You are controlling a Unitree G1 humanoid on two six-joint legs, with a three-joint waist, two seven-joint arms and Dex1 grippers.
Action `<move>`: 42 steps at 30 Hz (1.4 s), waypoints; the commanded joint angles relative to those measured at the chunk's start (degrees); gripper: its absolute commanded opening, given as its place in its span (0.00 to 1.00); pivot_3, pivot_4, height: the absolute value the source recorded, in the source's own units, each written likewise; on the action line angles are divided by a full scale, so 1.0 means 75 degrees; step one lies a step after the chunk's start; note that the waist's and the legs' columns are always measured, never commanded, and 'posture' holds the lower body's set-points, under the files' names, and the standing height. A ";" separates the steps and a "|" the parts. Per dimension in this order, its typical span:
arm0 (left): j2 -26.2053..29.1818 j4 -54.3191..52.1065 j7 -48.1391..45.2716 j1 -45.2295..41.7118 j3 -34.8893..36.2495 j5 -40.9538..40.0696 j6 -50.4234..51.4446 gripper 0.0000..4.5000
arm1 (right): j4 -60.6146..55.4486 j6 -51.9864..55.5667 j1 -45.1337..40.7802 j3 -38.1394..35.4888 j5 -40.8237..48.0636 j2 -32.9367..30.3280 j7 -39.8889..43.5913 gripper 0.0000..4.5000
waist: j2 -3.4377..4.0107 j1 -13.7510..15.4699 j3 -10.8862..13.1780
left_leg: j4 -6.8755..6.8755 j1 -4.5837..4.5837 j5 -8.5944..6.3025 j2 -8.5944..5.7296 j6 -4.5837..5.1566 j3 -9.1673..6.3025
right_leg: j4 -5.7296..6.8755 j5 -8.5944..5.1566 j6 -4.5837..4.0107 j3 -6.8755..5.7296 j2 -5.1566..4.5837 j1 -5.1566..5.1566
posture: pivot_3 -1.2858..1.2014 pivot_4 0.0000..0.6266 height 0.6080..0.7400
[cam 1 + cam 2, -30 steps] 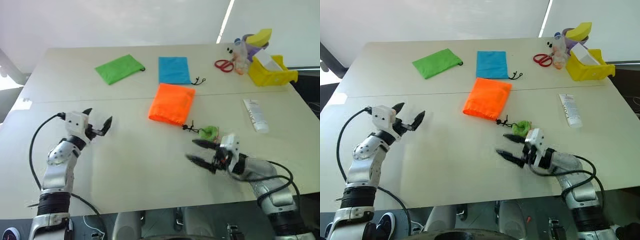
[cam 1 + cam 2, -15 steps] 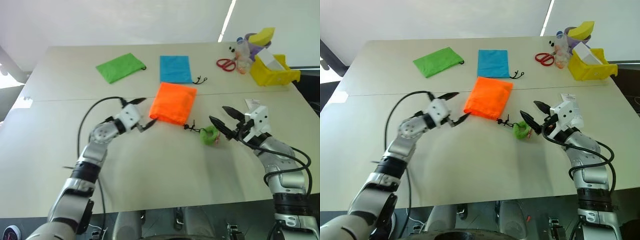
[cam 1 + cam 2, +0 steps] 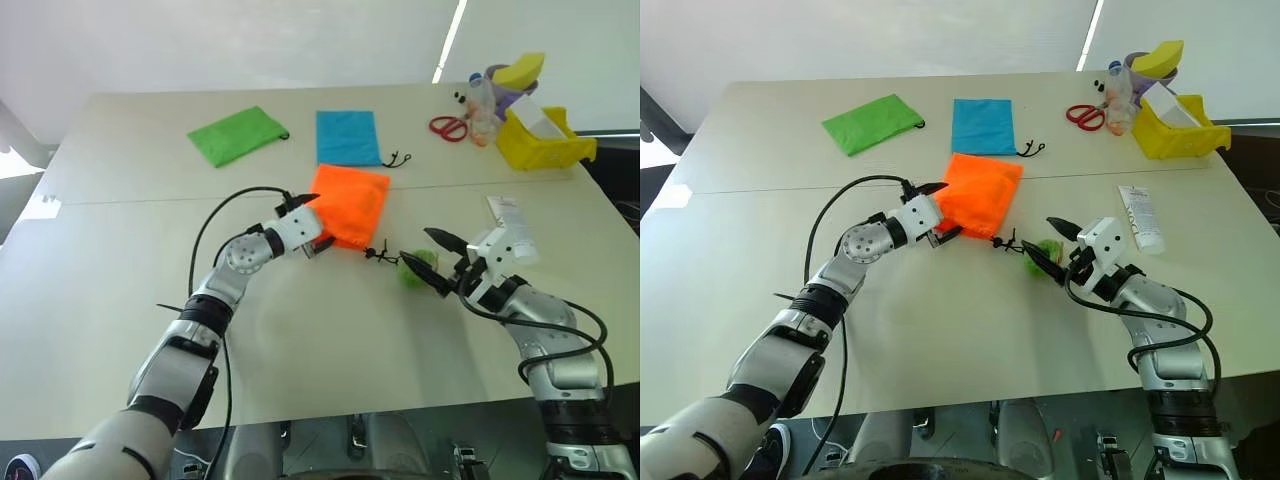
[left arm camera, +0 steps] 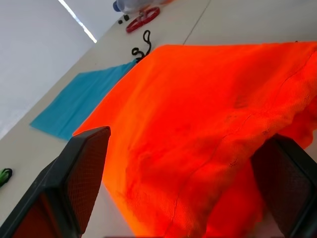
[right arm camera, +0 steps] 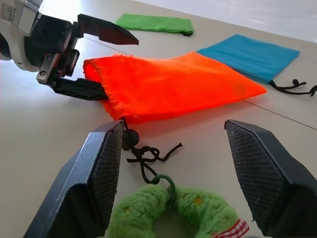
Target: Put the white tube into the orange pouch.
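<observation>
While its 2 black fingers stand spread wide, 1 above and 1 below the near-left corner of the orange pouch [image 3: 978, 193], the left gripper [image 3: 940, 211] has not pinched the fabric, though whether a finger touches it I cannot tell. Spread less wide and holding nothing, the right gripper [image 3: 1047, 248] points left at a fuzzy green toy ring [image 5: 173, 210] that lies at the knotted end of the pouch's black drawstring cord [image 5: 143, 156]. Well to the right of the pouch, the white tube [image 3: 1139, 216] lies flat on the table [image 3: 940, 330], just beyond the right wrist. Farther back lie a blue pouch [image 3: 983, 126] and a green pouch [image 3: 872, 123], with red scissors [image 3: 1086, 117] and a yellow bin [image 3: 1175, 133] at the far right.
</observation>
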 commanded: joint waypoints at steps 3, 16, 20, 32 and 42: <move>-0.0047 -0.0142 0.0007 -0.0166 0.0129 -0.0136 -0.0012 0.51 | -0.0301 -0.0222 0.0112 -0.0010 -0.0150 -0.0116 0.0119 0.77 | 0.0000 0.0006 0.0000 | 0.0007 -0.0001 0.0000 0.0000 0.0000 -0.0001 | 0.0001 0.0000 0.0000 0.0000 0.0000 0.0002 | 0.52 0.24 0.97; 0.0219 -0.2176 -0.1199 0.0663 0.0457 -0.1175 0.1432 0.01 | -0.0269 -0.0024 -0.0026 -0.0051 -0.0051 -0.0113 0.0266 0.77 | 0.0001 -0.0015 0.0000 | 0.0027 -0.0003 0.0000 0.0004 0.0000 -0.0005 | 0.0007 0.0002 0.0001 -0.0001 0.0000 0.0008 | 0.52 0.24 0.97; 0.0682 -0.3722 -0.1763 0.1347 0.0341 -0.1302 0.2378 0.01 | -0.0242 -0.0054 -0.0047 -0.0011 -0.0081 -0.0094 0.0280 0.77 | 0.0002 -0.0017 -0.0001 | 0.0027 -0.0002 0.0000 0.0010 0.0000 -0.0005 | 0.0014 0.0003 0.0002 -0.0001 0.0008 0.0007 | 0.52 0.24 0.97; 0.1998 -0.7591 -0.2504 0.2956 0.0648 -0.2084 0.5519 0.01 | -0.0016 -0.0228 -0.0163 0.0104 -0.0218 -0.0033 0.0321 0.77 | 0.0006 -0.0017 -0.0001 | 0.0071 -0.0002 -0.0014 0.0023 -0.0020 -0.0029 | 0.0024 0.0007 -0.0028 0.0000 0.0000 0.0014 | 0.52 0.24 0.97; 0.3009 -0.9640 -0.3342 0.3761 0.0950 -0.3553 0.7330 0.01 | 0.0227 -0.0355 -0.0304 0.0154 -0.0255 -0.0021 0.0437 0.77 | 0.0015 -0.0044 0.0004 | 0.0068 -0.0002 -0.0015 0.0022 -0.0021 -0.0029 | 0.0024 0.0007 -0.0028 0.0001 0.0002 0.0010 | 0.52 0.24 0.97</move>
